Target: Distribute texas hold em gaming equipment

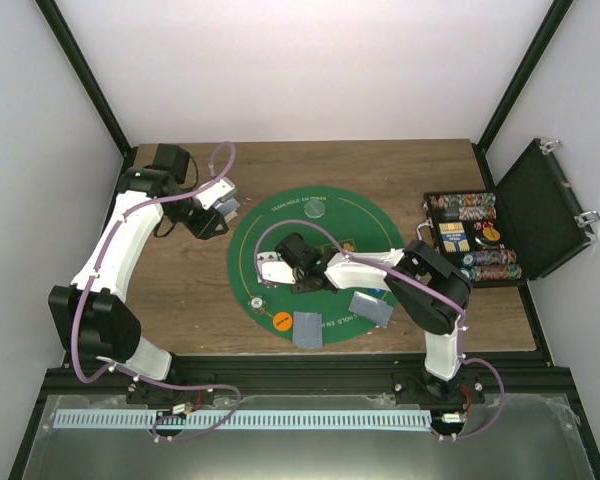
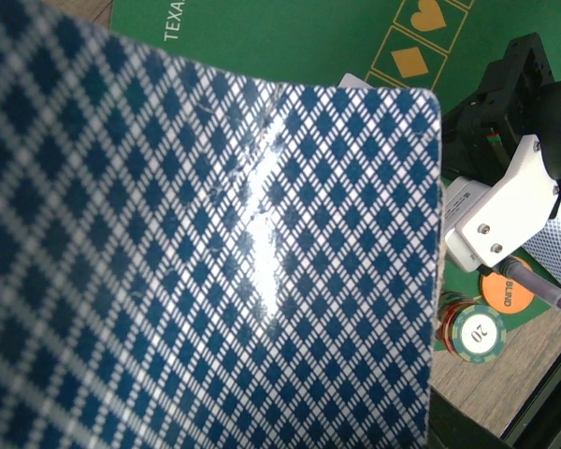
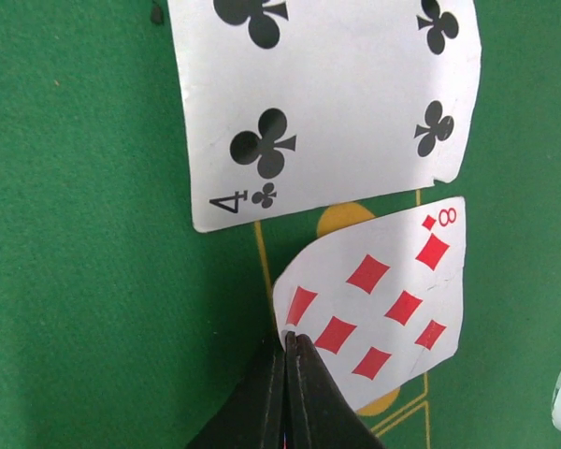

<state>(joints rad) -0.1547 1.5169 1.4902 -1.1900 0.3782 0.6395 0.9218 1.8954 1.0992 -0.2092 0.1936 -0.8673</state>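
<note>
My right gripper point(image 3: 288, 344) is shut on the corner of a face-up eight of diamonds point(image 3: 383, 309), which bends up off the green mat point(image 3: 84, 234). Just beyond it a four of clubs point(image 3: 327, 103) lies face up. In the top view this gripper point(image 1: 268, 270) is left of the mat's middle. My left gripper point(image 1: 223, 205) hovers off the mat's left edge, shut on blue-and-white diamond-backed cards point(image 2: 206, 262) that hide its fingers. Two face-down cards point(image 1: 307, 328) point(image 1: 372, 308), an orange disc point(image 1: 283, 321), a chip point(image 1: 254, 301) and a clear disc point(image 1: 317, 211) lie on the mat.
An open black case point(image 1: 540, 205) with rows of chips point(image 1: 470, 210) stands on the wooden table at the right. In the left wrist view, a chip marked 20 point(image 2: 477, 329) and the orange BLIND disc point(image 2: 507, 290) lie near the right arm's white body point(image 2: 496, 215).
</note>
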